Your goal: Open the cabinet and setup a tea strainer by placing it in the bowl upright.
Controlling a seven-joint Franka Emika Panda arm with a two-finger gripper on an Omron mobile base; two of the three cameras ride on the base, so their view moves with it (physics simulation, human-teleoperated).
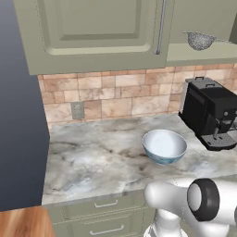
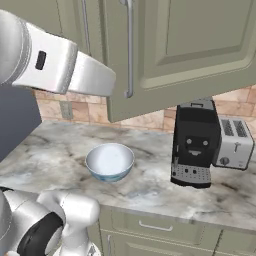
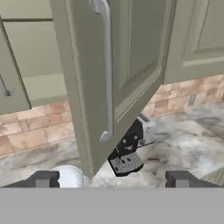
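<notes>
The olive-green cabinet's (image 1: 97,32) right door (image 2: 165,55) stands swung out. Its silver bar handle (image 3: 106,70) runs down the hand view just ahead of my gripper (image 3: 113,179). The gripper is open, with its fingertips (image 3: 43,179) far apart and nothing between them. On the bared shelf sits the small metal tea strainer (image 1: 200,40), at the top right of the left base view. The bowl (image 1: 164,146), white inside and pale blue outside, stands upright on the marble counter (image 1: 92,157), below the cabinet. It also appears in the right base view as the bowl (image 2: 110,161), and its rim (image 3: 70,176) peeks up in the hand view.
A black coffee machine (image 2: 195,145) stands right of the bowl, with a silver toaster (image 2: 235,142) beside it. My white forearm (image 2: 60,62) crosses the upper left, up to the open door's edge. Drawers (image 1: 106,206) run under the counter. A brick backsplash (image 1: 106,97) backs it.
</notes>
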